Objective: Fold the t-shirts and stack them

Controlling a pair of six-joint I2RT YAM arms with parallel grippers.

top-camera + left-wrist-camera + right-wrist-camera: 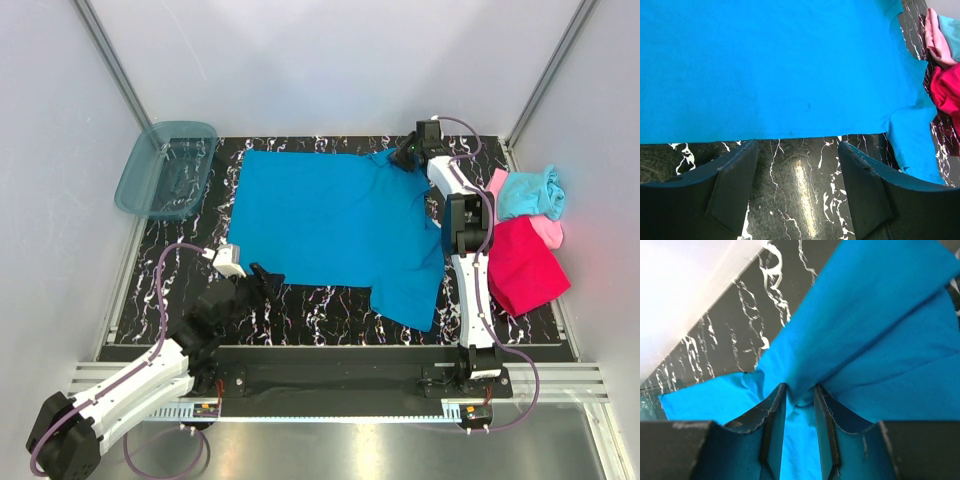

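Observation:
A medium blue t-shirt (320,215) lies spread flat on the black marbled table (330,305), one sleeve reaching toward the near right. My right gripper (405,155) is at the shirt's far right corner, part open around a bunched fold of the blue t-shirt (880,315); the cloth is not yet pinched at the tips of the right gripper (800,392). My left gripper (268,277) hovers open just short of the near hem, bare table between the jaws of the left gripper (797,147). The blue t-shirt (780,65) fills that view beyond the fingertips.
A pile at the right edge holds a magenta-red t-shirt (525,265), a light pink one (548,232) and a light aqua one (530,192) on top. A translucent teal bin (150,200) stands at the far left corner. White walls close in the table.

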